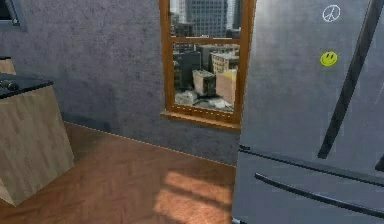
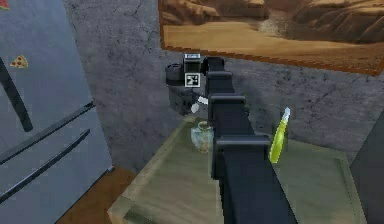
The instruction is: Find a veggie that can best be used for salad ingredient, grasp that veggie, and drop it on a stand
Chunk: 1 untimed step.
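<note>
Search step, seemingly: dark gripper (image 2: 184, 80) by pale wooden table (image 2: 160, 176), clear glass jar (image 2: 203, 136) near jaws, cannot tell their state; next, spot veggie.

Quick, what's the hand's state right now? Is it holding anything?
Hand: cannot be told whether it holds anything. Its far end is hard to make out, and a small clear glass jar stands near it on the pale wooden table.

wood-framed window (image 1: 205, 62) between pale wooden counter (image 1: 30, 140), left, and grey steel fridge (image 1: 295, 100), right; beside it, a wooden table (image 2: 160, 182) bears a clear glass jar (image 2: 202, 136), under a framed painting (image 2: 270, 25).
</note>
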Motion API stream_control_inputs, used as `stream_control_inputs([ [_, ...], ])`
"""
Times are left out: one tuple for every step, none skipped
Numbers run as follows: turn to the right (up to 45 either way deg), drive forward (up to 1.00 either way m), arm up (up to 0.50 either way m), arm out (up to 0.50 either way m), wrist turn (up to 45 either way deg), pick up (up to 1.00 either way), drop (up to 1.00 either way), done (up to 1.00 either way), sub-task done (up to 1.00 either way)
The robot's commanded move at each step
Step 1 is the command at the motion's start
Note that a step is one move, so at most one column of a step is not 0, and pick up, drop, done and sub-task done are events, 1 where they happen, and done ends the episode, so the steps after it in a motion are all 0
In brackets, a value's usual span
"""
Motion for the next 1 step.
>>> stream_control_inputs([
  [0.0, 0.00, 0.00, -0.10, 0.0, 0.00, 0.00, 0.00, 0.00],
])
